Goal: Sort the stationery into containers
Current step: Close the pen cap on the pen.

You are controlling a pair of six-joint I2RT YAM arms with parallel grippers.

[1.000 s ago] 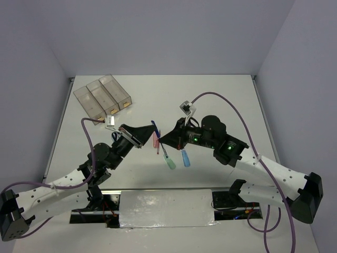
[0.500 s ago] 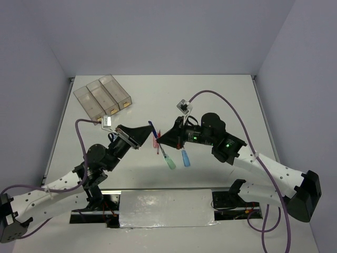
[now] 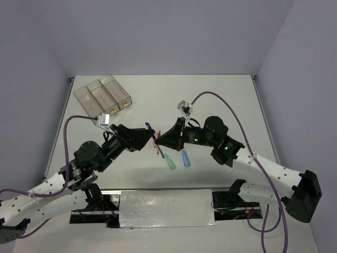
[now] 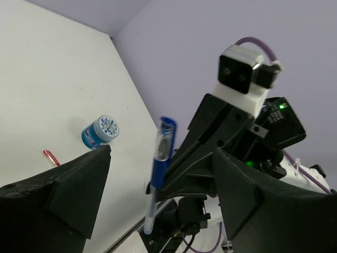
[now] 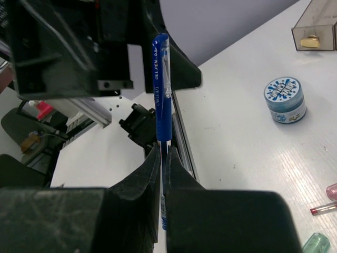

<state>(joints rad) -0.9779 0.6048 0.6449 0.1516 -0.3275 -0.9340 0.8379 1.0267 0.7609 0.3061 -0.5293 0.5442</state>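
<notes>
Above the middle of the desk [image 3: 221,100], the two arms meet tip to tip with a blue pen [image 5: 161,79] between them. The right claw [image 5: 163,153] is closed tight on the lower part of the pen, its two fingers pressed against the barrel, and the pen stands up out of them, off the desk. The left claw [image 4: 163,153] faces it with its fingers spread wide. The pen stands in the gap between them, and neither finger touches it.

A blue and white jar [image 5: 284,100] sits flat on the desk, well apart from both claws, on the side toward the bins [image 3: 102,94]. The top view does not show it clearly. The three clear bins stand joined in a row at the far left of the desk, each with a small yellowish label at its nearer end.

Just near of the claws, a green bar [image 3: 170,164] and a blue bar [image 3: 186,159] lie side by side on the desk, close together but not touching. A thin red pen [image 5: 322,209] lies flat on the desk beside them, partly under the right claw in the top view.
</notes>
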